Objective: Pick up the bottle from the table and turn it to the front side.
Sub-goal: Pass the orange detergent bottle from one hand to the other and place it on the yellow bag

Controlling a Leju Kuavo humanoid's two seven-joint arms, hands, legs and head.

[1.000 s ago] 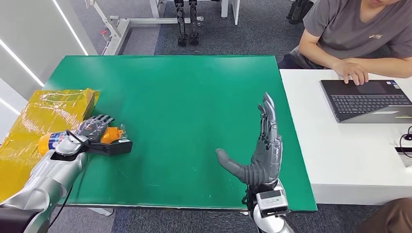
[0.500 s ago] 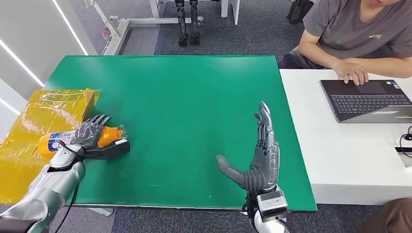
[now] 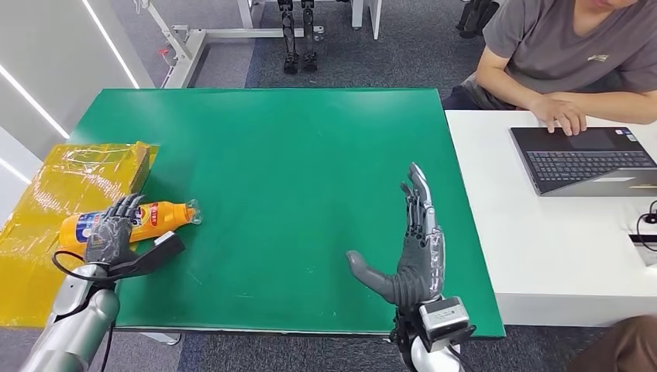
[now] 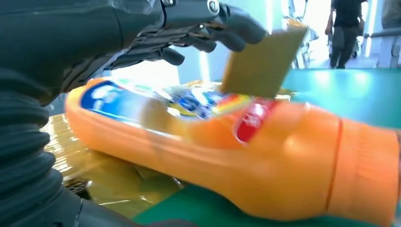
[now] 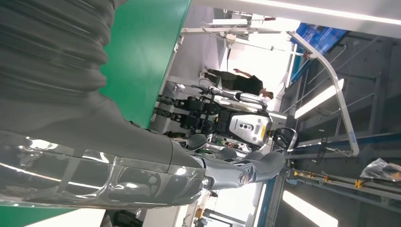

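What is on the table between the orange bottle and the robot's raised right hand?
Nothing: in the head view, only bare green table lies between the bottle and the right hand.

The bottle (image 3: 132,220) is orange plastic with a blue, white and red label. It lies on its side at the left of the frame, body resting on yellow wrapping, neck and clear cap over the green counter (image 3: 294,170), cap pointing right. The label faces up.
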